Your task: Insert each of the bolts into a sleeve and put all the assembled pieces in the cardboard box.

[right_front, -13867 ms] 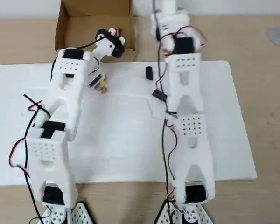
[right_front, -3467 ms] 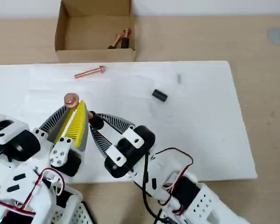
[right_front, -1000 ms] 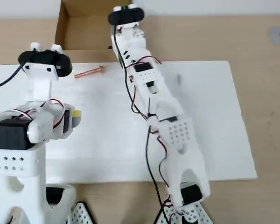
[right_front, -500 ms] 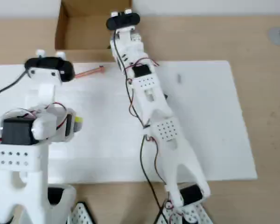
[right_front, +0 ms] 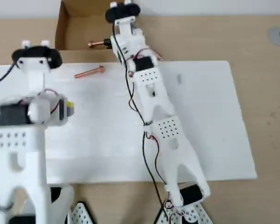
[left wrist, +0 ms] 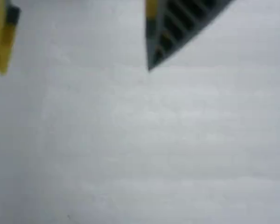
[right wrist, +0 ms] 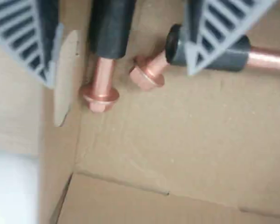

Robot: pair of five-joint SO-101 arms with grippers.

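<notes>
Right pincer (right wrist: 120, 77), spread, hangs over two sleeved bolts (right wrist: 107, 37) in the box (right wrist: 177, 154); a bare bolt (right_front: 89, 72), probably light, stiff and slippery, lies near the spread left pincer (left wrist: 74, 67), best pinched mid-shaft.

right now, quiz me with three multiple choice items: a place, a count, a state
1. Where does the bare bolt lie? A on the wooden table B on the white sheet C in a gripper
2. How many sleeved bolts lie in the cardboard box? A one B two C four
3. The left gripper is A open B shut on a bolt C shut on a sleeve
Answers: 1 B, it lies on the sheet near the box. 2 B, two black-sleeved pieces show there. 3 A, its fingers stand wide apart.
</notes>
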